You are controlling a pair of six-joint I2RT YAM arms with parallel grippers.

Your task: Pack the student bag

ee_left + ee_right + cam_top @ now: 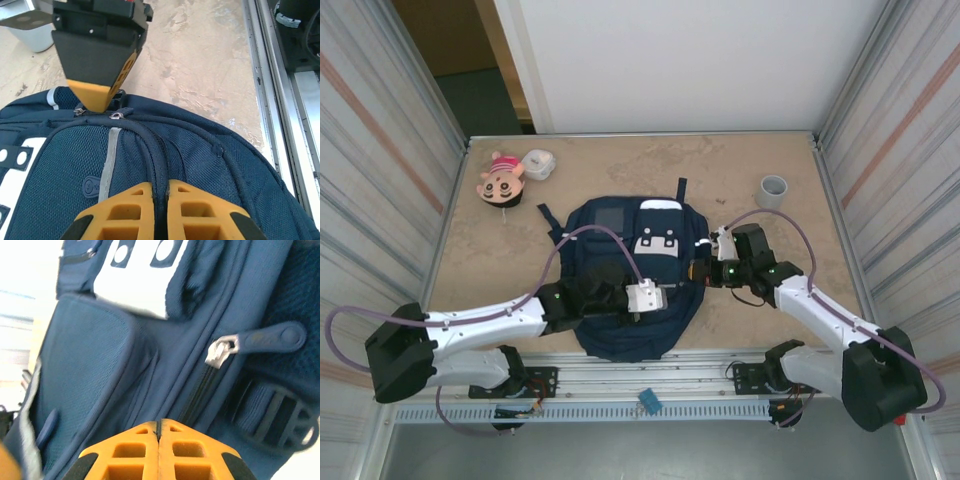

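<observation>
The student bag, navy with white buckle tabs and a grey patch, lies flat in the middle of the table. My left gripper is over its near right part. In the left wrist view its yellow fingers are shut on a raised ridge of the bag's fabric. My right gripper reaches in from the bag's right edge, its yellow tip down beside two small metal zip pulls. In the right wrist view its fingertips are shut together against the bag, just below a silver zip slider.
A pink doll and a white round case lie at the back left of the table. A grey cup stands at the back right. Metal rails run along the near edge, with a small blue item on them.
</observation>
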